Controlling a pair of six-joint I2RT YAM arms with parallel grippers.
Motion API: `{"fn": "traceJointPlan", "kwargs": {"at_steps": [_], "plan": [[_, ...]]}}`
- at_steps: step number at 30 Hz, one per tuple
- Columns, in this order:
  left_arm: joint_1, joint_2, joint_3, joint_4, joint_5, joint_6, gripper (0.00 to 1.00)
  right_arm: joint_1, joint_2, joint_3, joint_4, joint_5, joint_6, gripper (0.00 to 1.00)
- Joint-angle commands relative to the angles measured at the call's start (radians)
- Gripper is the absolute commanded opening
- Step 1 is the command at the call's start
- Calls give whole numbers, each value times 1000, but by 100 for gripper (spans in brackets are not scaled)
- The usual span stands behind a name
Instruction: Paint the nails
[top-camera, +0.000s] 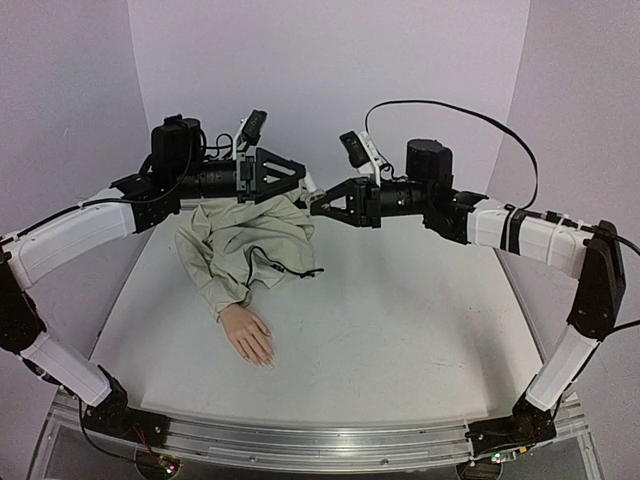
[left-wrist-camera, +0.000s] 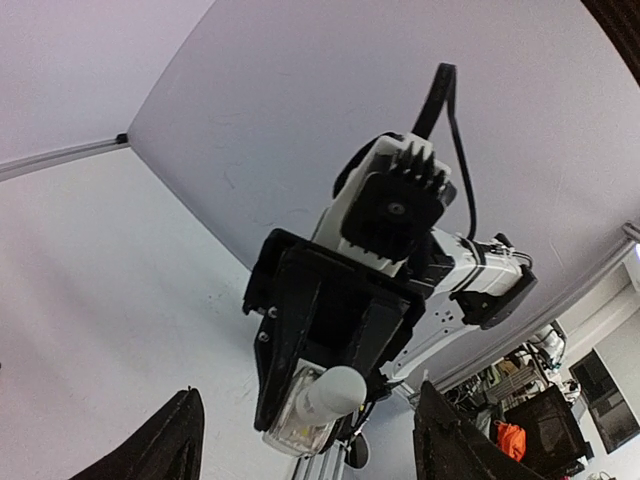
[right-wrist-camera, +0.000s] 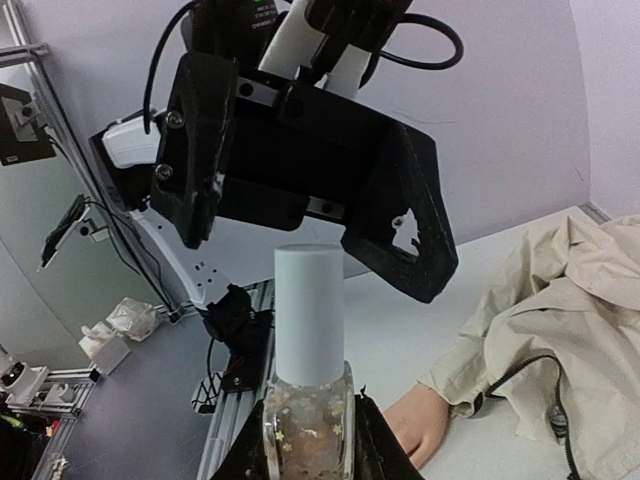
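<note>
Close up, right jaws pinch a glittery white-capped bottle (right-wrist-camera: 308, 425), left jaws spread beyond. Only the top view shows the whole mannequin hand (top-camera: 248, 335).

A robotics lab as I see it, white table (top-camera: 420, 310) boxed in by plain pale walls (top-camera: 330, 50), aluminium rail (top-camera: 320, 441) along its near edge, cluttered gear (left-wrist-camera: 530, 400) beyond.

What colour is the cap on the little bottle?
The cap is white; the right wrist view shows it best.
</note>
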Motion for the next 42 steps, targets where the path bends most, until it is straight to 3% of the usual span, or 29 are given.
{"fn": "traceJointPlan", "kwargs": {"at_steps": [1, 13, 20, 24, 26, 28, 30, 38, 40, 42], "plan": [[-30, 4, 24, 108, 109, -6, 69, 0, 24, 49, 130, -125, 82, 0], [-50, 34, 44, 108, 39, 10, 34, 0, 38, 52, 153, -94, 82, 0], [-50, 42, 36, 83, -25, 23, 13, 0, 12, 14, 150, 97, 27, 0], [-50, 41, 45, -22, -176, 39, 2, 24, -13, -33, 107, 495, -97, 0], [-51, 50, 64, -107, -265, 44, 0, 93, -14, -59, 91, 923, -198, 0], [-51, 68, 94, -180, -324, 44, 0, 195, 13, -84, 181, 1364, -346, 0], [-51, 91, 129, -235, -342, 39, 0, 262, 60, -71, 282, 1566, -444, 0], [-50, 97, 154, -250, -315, 27, 1, 276, 82, -9, 245, 1327, -376, 0], [-51, 85, 148, -250, -309, 27, 6, 261, 56, -28, 222, 1211, -351, 0], [-49, 71, 140, -249, -299, 28, 18, 232, 17, -44, 186, 1020, -309, 0]]}}
